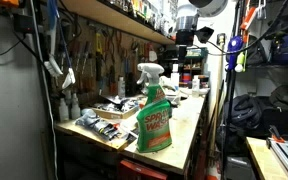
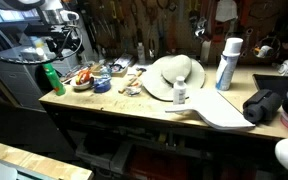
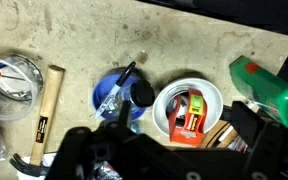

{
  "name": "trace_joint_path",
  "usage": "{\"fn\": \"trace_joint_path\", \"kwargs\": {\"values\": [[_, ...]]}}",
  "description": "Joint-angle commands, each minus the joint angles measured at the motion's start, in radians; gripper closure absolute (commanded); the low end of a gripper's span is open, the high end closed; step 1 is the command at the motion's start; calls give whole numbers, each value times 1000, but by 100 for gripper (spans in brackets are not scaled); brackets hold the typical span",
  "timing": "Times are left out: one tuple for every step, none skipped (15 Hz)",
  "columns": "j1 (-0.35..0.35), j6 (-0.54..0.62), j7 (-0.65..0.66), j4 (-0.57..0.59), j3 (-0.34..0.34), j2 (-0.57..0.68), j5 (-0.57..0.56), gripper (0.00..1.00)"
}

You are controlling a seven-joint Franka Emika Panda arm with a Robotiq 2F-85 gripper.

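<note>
In the wrist view my gripper [image 3: 179,135] hangs open and empty above a cluttered workbench, its dark fingers framing a white bowl [image 3: 189,108] that holds a red tape dispenser [image 3: 184,118]. A blue bowl [image 3: 116,97] with a black-handled tool lies just left of it. A green spray bottle [image 3: 274,90] lies to the right. In the exterior views the gripper [image 1: 185,40] [image 2: 64,42] is well above the bench end, over the bowls [image 2: 84,82] and near the green bottle [image 2: 51,78] [image 1: 154,115].
A wooden-handled hammer [image 3: 46,105] and a clear container [image 3: 9,85] lie left of the blue bowl. Further along the bench are a pale hat [image 2: 174,75], a white spray can [image 2: 227,63] and a black bundle [image 2: 264,105]. Tools hang on the back wall.
</note>
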Motion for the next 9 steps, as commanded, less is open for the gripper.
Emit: {"fn": "trace_joint_path", "kwargs": {"values": [[-12,-2,-3,2,11,1,5,0],[-12,-2,-3,2,11,2,5,0],[-12,-2,-3,2,11,2,5,0],[-12,-2,-3,2,11,2,5,0],[-12,-2,-3,2,11,2,5,0],[-12,-2,-3,2,11,2,5,0],[-12,-2,-3,2,11,2,5,0],[-26,45,78,-8,29,15,-7,0],[-41,103,163,-23,53,31,-32,0]]}}
